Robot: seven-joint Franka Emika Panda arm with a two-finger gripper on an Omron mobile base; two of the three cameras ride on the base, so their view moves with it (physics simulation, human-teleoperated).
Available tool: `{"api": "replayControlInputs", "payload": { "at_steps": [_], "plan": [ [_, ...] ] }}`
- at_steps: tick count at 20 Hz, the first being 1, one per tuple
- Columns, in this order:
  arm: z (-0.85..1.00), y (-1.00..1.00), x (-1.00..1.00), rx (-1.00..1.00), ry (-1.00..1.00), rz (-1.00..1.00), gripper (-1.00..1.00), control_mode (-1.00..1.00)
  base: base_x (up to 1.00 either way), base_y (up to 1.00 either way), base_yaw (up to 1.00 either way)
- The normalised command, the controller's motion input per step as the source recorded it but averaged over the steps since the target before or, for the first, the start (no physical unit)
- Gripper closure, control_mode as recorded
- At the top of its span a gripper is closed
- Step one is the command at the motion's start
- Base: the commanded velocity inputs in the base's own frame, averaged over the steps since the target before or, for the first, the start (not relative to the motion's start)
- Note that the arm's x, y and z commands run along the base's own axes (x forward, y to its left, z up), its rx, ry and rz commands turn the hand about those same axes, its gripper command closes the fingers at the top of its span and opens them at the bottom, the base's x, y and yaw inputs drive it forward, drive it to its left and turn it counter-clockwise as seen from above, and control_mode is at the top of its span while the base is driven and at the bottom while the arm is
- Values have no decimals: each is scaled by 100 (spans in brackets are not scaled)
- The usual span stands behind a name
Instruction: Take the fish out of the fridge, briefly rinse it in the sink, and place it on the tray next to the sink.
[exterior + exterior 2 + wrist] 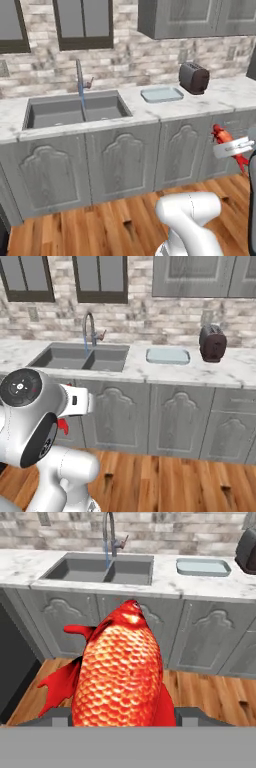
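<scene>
The two fingers (233, 147) are clamped on the small slender red fish (120, 672), which hangs in the air in front of the grey cabinet doors (122, 162), below the white marble tabletop (150, 111). On that tabletop, the dark grey double-basin sink (75, 111) with its tall curved faucet (80, 82) lies just left of the flat pale bluish-grey tray (162, 94). A dark toaster (193, 78) stands near the tray on its other side.

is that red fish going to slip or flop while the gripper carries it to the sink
The fish probably stays stiff: in the left base view it juts straight out both sides of the gripper without drooping. Its glossy, rounded, scaly body may be slippery, so it could twist. It looks light, being barely longer than the hand.
</scene>
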Motion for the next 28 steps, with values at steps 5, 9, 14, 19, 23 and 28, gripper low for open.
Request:
{"api": "replayControlInputs", "payload": {
  "at_steps": [5,9,14,19,23,28],
  "plan": [
    [0,0,0,0,0,0,100,100,100,48,5],
    [0,0,0,0,0,0,100,100,100,6,0],
    [0,0,0,0,0,0,100,100,100,6,0],
    [0,0,0,0,0,0,100,100,99,46,1],
    [-27,29,69,-4,12,24,100,-100,21,11,4],
    [-42,39,63,-4,19,45,100,-100,0,0,0]
  ]
}}
